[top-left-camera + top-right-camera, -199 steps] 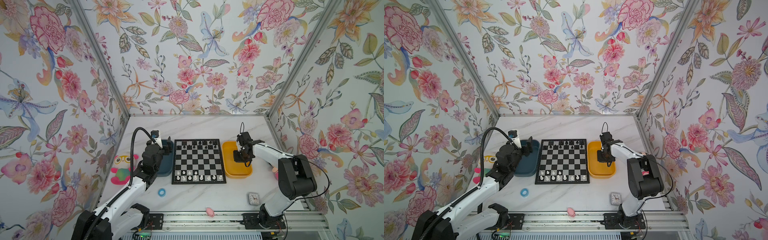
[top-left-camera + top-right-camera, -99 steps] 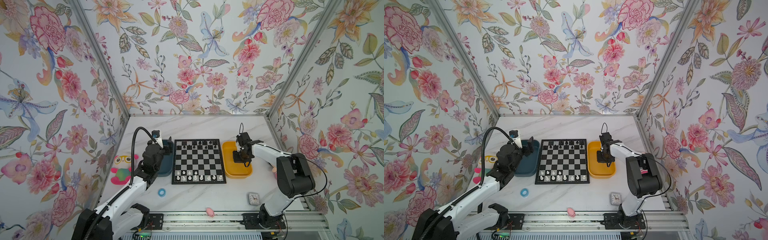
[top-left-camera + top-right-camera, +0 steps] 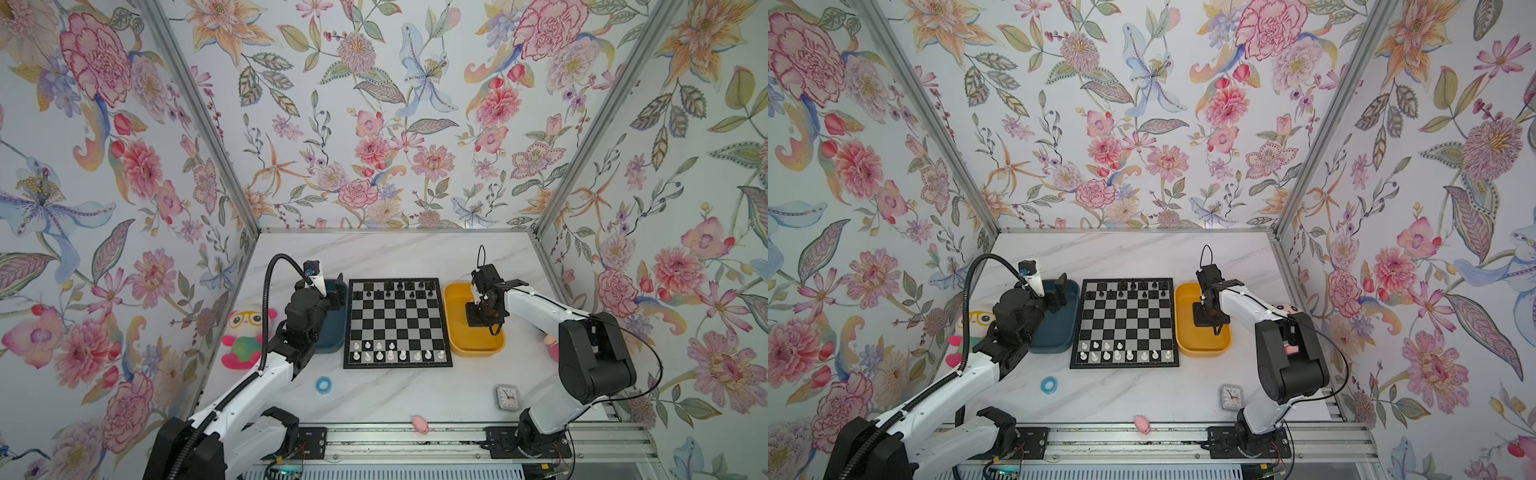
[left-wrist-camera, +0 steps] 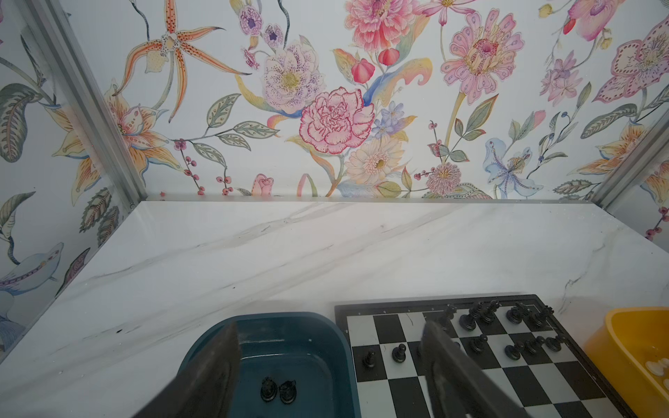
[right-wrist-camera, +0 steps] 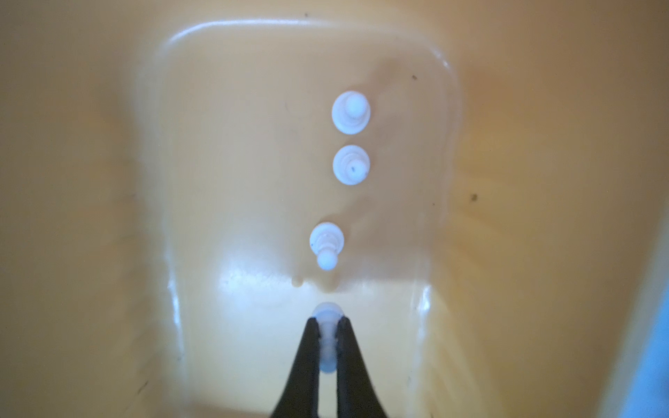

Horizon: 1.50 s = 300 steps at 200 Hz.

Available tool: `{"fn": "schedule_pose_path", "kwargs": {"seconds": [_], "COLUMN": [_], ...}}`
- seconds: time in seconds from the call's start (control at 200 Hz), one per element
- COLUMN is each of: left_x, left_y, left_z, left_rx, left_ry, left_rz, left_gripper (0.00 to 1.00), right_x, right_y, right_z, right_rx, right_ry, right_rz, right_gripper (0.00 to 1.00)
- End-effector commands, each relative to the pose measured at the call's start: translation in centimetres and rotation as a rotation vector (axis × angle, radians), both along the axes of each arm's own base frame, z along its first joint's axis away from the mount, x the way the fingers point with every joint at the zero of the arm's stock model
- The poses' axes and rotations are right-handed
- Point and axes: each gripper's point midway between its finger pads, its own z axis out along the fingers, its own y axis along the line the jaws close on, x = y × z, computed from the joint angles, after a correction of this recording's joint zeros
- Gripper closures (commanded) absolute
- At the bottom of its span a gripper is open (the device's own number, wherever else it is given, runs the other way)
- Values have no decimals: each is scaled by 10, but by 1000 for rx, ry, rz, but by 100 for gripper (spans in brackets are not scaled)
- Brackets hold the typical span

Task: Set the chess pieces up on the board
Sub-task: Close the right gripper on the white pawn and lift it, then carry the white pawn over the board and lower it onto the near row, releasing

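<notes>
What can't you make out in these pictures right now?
- Right wrist view: type of the white chess piece; blurred, pinched in the right gripper.
- Left wrist view: type of the two black chess pieces in the teal bin; too small and dark.
- In a top view: the pink object behind the right arm; partly hidden by it.

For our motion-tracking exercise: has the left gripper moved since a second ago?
No. The left gripper still hovers over the teal bin's far end, beside the board.
</notes>
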Motion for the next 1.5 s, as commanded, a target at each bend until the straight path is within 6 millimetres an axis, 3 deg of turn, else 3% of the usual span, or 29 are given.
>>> {"fn": "schedule_pose_path", "kwargs": {"seconds": [0.0,0.215,0.415,0.666,0.861,1.206,1.496], "left_x": [2,-1,-4,-5,-7,-9,-11], "left_y": [2,3,5,4,5,7,8], "left_z": [18,17,18,17,18,16,18], "left_rx": [-24,-23,-27,-39,-42,-41,-45], "left_ry": [-47,-53,-61,-64,-69,-66,-72], "left_rz": [2,0,5,-5,-3,2,4], "left_gripper": [20,20,20,20,20,20,20], "right_x": [-3,-13,-23,-46,-61,-82,-86], "right_y": [8,52,100,164,199,230,231], "right_z": [29,55,67,54,35,13,3], "right_rx": [-28,-13,24,66,66,117,96], "right_ry": [-31,-57,-70,-11,36,93,105], "right_rz": [23,112,200,329,415,466,470], "right_gripper": [95,95,94,95,96,96,96]}}
